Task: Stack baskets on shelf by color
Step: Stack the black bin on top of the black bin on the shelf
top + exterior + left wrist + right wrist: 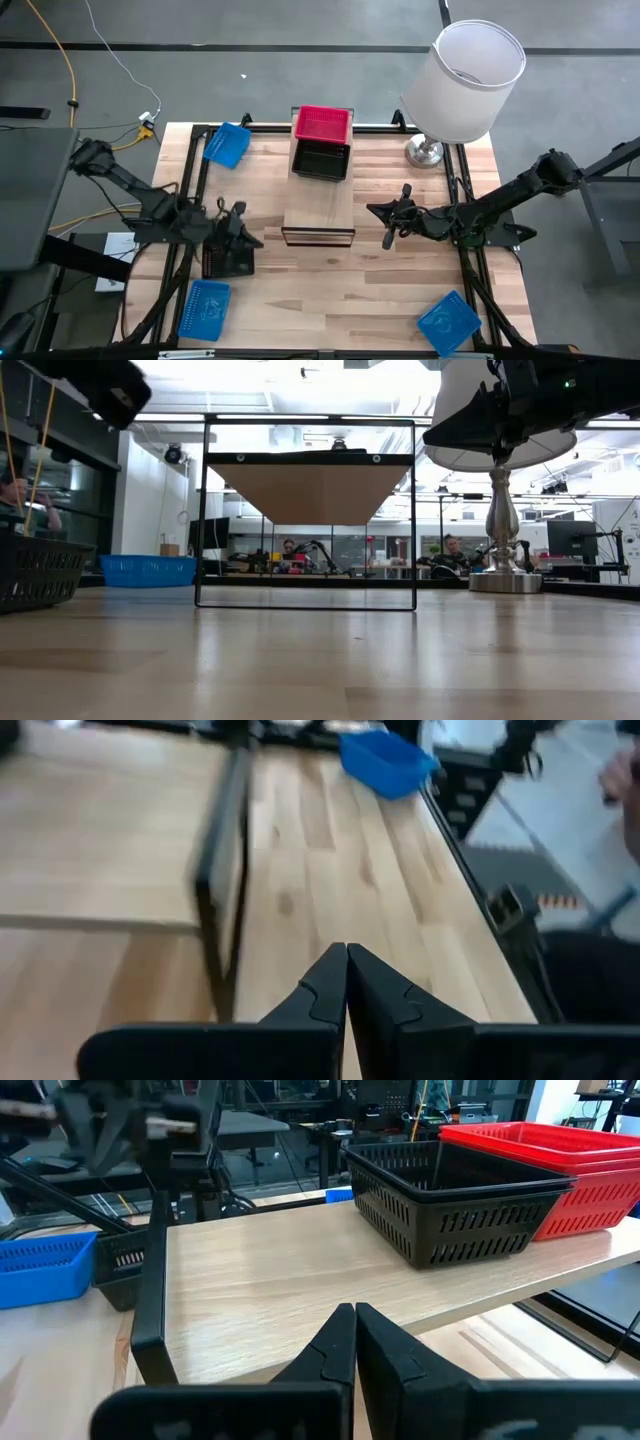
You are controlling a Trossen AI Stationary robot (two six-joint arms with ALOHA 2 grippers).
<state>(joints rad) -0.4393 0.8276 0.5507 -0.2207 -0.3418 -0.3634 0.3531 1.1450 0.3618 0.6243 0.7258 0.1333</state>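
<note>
The shelf (318, 205) stands mid-table. On its far end sit a red basket (323, 124) and, just nearer, a black basket (320, 160); the right wrist view shows them as the black basket (450, 1200) and the red basket (560, 1165). Another black basket (228, 260) rests on the table at the left. Three blue baskets lie on the table: far left (228, 145), near left (205, 308) and near right (447, 322). My left gripper (347, 975) is shut and hovers by the left black basket. My right gripper (355, 1335) is shut, just right of the shelf.
A lamp with a white shade (465, 80) stands on the table's far right corner. The black frame rails (195, 190) run along both table sides. People sit in the room beyond the table. Bare wood (330, 290) lies between the shelf and the near edge.
</note>
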